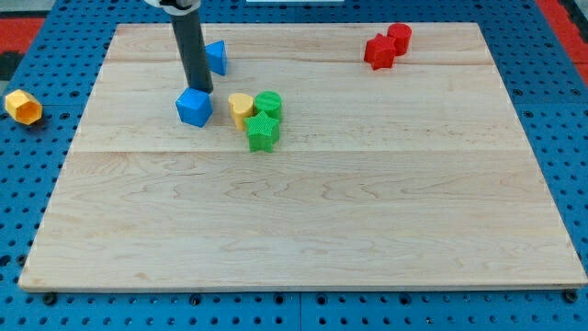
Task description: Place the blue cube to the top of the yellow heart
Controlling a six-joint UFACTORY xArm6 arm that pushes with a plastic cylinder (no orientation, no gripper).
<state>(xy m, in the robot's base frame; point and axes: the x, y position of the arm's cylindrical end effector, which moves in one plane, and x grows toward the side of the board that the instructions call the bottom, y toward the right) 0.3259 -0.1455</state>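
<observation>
A big board made of pale wood (303, 211) lies flat on a blue base full of little holes (560, 110). My tip (199, 89), the bottom end of a straight dark rod, sits near the view's top left part of the board. The rod has nothing to open or close, and it holds nothing. It can only push.

The small blue plastic cube (194, 107) sits just below my tip, right up against it. I cannot tell if they really touch. The yellow plastic heart (241, 108) is just to the view's right of the blue cube, with a small gap of bare wood between them. So the blue cube is at the heart's left side, not above it.

Two green plastic blocks crowd the heart. A round green block (268, 103) touches the heart on the view's right. A green star-shaped block (262, 132) sits just below the round one, at the heart's lower right.

Another blue block with a pointy shape (216, 57) peeks out from behind the rod, nearer the view's top.

Far off by the view's top right, two red plastic blocks (387, 45) sit pressed together.

A yellow block with flat sides (23, 107) lies off the board, on the blue base at the view's left.
</observation>
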